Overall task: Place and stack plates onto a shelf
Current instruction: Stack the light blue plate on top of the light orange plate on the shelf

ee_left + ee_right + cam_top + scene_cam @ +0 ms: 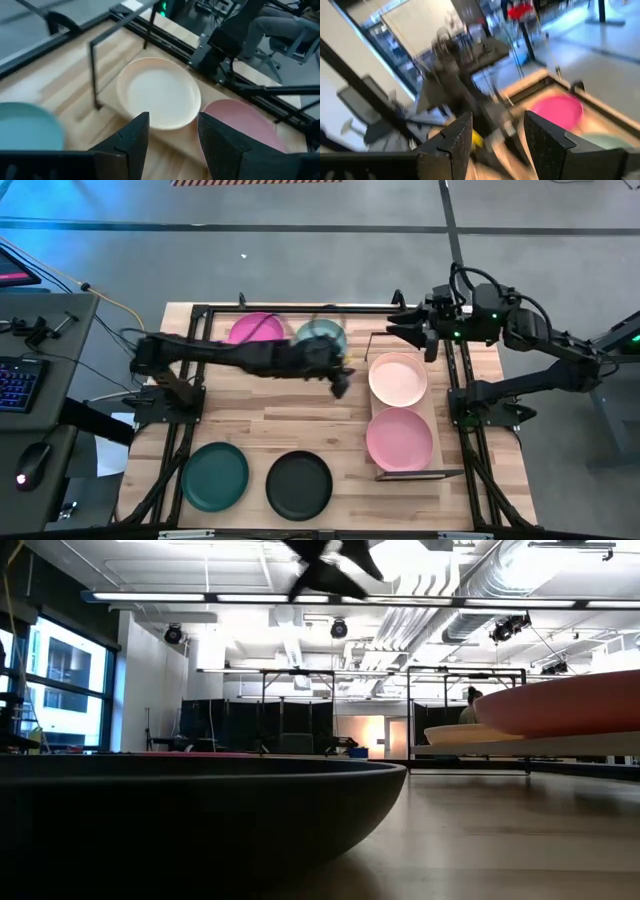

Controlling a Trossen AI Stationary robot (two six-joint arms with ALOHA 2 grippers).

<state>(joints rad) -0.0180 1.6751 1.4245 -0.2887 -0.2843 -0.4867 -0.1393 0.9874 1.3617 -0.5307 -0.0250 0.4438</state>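
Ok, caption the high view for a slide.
Left gripper open beside the shelf, cream-peach plate and light pink plate on it.

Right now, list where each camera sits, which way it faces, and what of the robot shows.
High view: overhead, facing down; both arms, left gripper open beside the cream-peach plate.
Low view: tabletop height, facing the room; black plate fills the lower left.
Left wrist view: faces the shelf; own fingers.
Right wrist view: right gripper open, facing the magenta plate.
Shared: high and left wrist views both show the cream-peach plate.
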